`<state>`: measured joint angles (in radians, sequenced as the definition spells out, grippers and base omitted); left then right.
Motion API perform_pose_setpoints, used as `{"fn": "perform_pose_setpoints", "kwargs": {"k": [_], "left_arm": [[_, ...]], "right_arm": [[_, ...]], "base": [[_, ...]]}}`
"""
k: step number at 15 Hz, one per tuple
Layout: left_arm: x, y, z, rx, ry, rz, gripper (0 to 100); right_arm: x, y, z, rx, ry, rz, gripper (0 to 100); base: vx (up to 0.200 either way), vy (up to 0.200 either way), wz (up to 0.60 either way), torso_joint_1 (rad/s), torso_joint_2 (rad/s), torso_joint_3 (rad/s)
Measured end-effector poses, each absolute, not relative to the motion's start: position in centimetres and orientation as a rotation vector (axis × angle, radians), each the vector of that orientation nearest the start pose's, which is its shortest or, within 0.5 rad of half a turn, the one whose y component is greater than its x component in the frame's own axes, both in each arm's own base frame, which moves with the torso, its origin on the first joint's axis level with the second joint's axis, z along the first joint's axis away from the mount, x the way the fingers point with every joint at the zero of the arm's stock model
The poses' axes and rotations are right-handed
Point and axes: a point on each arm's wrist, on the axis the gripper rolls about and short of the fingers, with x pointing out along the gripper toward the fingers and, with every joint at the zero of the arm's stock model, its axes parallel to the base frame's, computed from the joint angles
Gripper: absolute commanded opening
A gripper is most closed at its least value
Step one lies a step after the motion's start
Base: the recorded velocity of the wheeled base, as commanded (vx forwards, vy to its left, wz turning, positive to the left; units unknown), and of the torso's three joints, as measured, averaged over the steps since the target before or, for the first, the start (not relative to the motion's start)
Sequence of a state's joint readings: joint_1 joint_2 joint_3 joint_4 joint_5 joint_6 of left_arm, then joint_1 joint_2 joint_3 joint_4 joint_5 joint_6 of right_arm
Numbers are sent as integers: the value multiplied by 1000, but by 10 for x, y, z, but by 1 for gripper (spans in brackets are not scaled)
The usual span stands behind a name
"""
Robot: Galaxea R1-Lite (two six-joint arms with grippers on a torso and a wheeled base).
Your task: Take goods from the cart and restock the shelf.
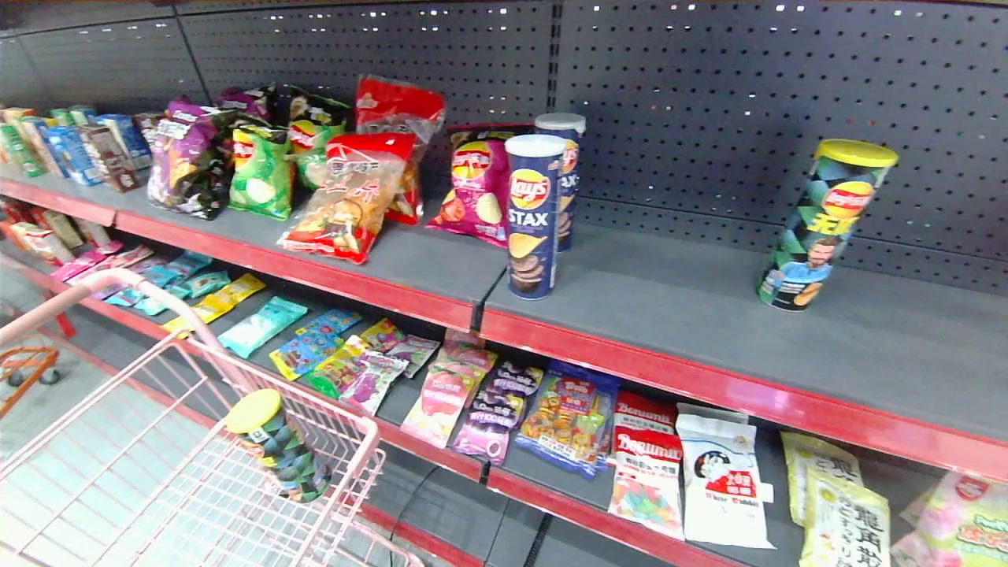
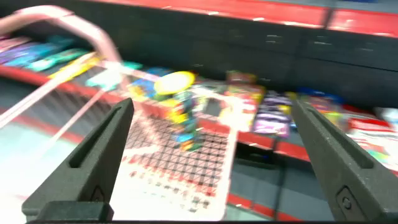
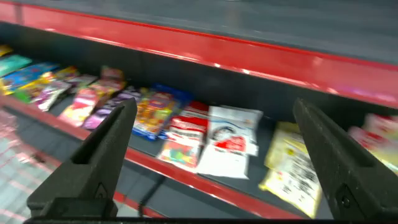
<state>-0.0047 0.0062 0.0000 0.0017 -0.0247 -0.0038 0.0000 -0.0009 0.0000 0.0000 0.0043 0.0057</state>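
Note:
A pink wire cart (image 1: 236, 378) stands at the lower left, in front of the shelf. Inside it, against the far side, stands a tube can with a yellow lid (image 1: 277, 445). A matching yellow-lidded can (image 1: 827, 224) stands upright on the grey upper shelf (image 1: 709, 315) at the right. My left gripper (image 2: 211, 109) is open, some way short of the cart (image 2: 186, 168), with the can (image 2: 180, 115) ahead between its fingers' lines. My right gripper (image 3: 214, 106) is open and faces the lower shelf's snack bags (image 3: 224, 140), holding nothing.
Two blue tube cans (image 1: 534, 216) and several chip bags (image 1: 346, 197) fill the upper shelf's left and middle. Bare shelf lies between the blue cans and the yellow-lidded can. The lower shelf (image 1: 551, 504) holds flat candy and snack packs. Pegboard backs the shelf.

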Motion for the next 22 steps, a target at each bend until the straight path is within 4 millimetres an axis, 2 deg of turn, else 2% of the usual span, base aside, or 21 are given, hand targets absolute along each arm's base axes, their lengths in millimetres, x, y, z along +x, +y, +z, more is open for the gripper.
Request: {"fn": "perform_pose_setpoints", "kwargs": {"k": [5, 8, 22], "left_arm": [[-22, 0, 76, -4, 7, -29, 100], [-22, 0, 75, -4, 8, -30, 100], [-22, 0, 76, -3, 12, -29, 100]], "right_arm": [[-23, 0, 75, 8, 0, 2, 100], [-23, 0, 76, 9, -2, 2, 100], [-23, 0, 75, 11, -1, 1, 100]], "base": [[0, 0, 0, 0, 0, 0], [0, 0, 0, -111, 294, 167], [0, 0, 0, -175, 519, 341]]}}
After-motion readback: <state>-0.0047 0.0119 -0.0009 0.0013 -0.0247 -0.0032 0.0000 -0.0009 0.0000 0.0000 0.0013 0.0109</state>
